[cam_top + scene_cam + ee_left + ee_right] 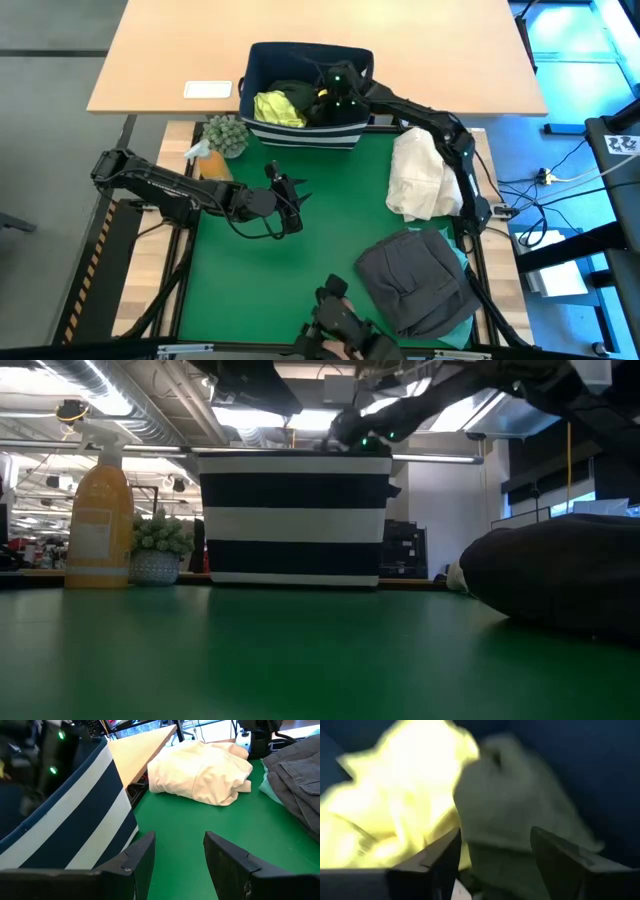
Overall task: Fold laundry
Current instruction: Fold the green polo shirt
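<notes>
In the navy bin (262, 62) at the far edge of the green mat I see a bright yellow-green shirt (279, 107), soft and crumpled, and beside it a dark olive garment (318, 103) that I can hardly separate from the shadow. My right pincer (337, 97) is down inside this bin, above these two pieces. In the right wrist view its two dark fingers (555, 860) stand apart with nothing between them, and just beyond them lie the yellow-green shirt (395, 805) and a paler, grey-green lump of cloth (515, 815); both are blurred, so I cannot read folds or seams.

A charcoal grey garment (415, 278) lies on the near right part of the mat, rather flat, with seams showing. A turquoise piece (462, 326) looks out from under its edge; most of it is covered. In the low view the grey one is only a dark mound (560, 575), cut off at the side.

Between the bin and the grey garment rests a cream cloth bundle (420, 175), thick and rumpled.

My left pincer (290, 200) hovers over the middle of the mat, fingers apart and empty, pointing toward the cream bundle.

The bin has a striped navy and white base (292, 525). To its left stand an orange spray bottle (98, 515) and a small potted plant (160, 548). The pale wooden bench (180, 50) behind carries a white flat thing (209, 89).
</notes>
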Action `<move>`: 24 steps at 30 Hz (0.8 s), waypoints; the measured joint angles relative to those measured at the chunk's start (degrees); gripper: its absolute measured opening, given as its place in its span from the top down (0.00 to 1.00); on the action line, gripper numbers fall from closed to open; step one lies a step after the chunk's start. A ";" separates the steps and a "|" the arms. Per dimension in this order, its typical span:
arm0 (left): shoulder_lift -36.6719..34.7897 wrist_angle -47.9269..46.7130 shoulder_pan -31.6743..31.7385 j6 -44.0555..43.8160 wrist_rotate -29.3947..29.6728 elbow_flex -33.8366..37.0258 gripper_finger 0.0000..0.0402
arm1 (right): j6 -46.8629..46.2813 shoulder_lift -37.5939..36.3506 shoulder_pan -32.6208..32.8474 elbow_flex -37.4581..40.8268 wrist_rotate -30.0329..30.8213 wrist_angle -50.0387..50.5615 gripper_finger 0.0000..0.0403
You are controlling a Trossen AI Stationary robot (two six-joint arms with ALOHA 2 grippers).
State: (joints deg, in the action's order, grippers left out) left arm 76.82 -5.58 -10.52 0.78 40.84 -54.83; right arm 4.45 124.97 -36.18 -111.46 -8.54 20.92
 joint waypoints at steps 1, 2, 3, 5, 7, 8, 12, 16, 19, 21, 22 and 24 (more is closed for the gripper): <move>0.00 0.00 0.00 0.00 0.00 0.00 0.59 | 0.01 0.67 -0.08 0.00 0.00 1.05 0.38; 0.00 0.00 0.00 -0.02 0.00 0.00 0.59 | 0.17 1.21 -0.31 0.00 -0.02 2.14 0.37; 0.00 0.00 0.00 -0.04 0.00 0.00 0.60 | 0.33 1.72 -0.33 0.00 0.00 3.62 0.36; 0.00 0.00 0.00 -0.05 0.00 0.00 0.59 | 1.02 2.56 -0.51 0.00 0.03 6.43 0.36; 0.00 0.00 0.00 -0.07 0.00 0.00 0.60 | 1.79 3.09 -0.54 0.01 0.01 9.06 0.36; 0.00 0.00 0.00 -0.07 0.00 0.00 0.59 | 2.05 3.22 -0.58 0.00 0.03 9.73 0.36; 0.00 0.00 0.00 -0.13 -0.01 0.00 0.59 | 3.38 3.25 -0.64 0.00 0.08 12.78 0.36; 0.00 0.00 0.00 -0.68 -0.04 0.00 0.60 | 3.55 3.25 -0.59 0.00 0.02 15.77 0.36; 0.00 -0.02 0.00 -0.72 -0.04 0.00 0.59 | 3.58 3.25 -0.59 0.00 0.00 17.40 0.36; 0.00 -0.01 0.00 -1.18 -0.04 0.00 0.60 | 3.58 3.25 -0.59 0.00 0.00 17.84 0.36; 0.00 -0.02 0.00 -1.73 -0.04 0.00 0.60 | 3.58 3.25 -0.59 0.00 0.00 17.90 0.36; 0.00 -0.07 0.00 -2.20 -0.06 0.00 0.60 | 3.58 3.25 -0.59 0.00 0.00 18.06 0.36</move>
State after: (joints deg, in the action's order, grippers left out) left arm 76.82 -5.65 -10.52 -1.43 40.78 -54.83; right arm 8.03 128.22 -36.77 -111.46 -8.54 38.99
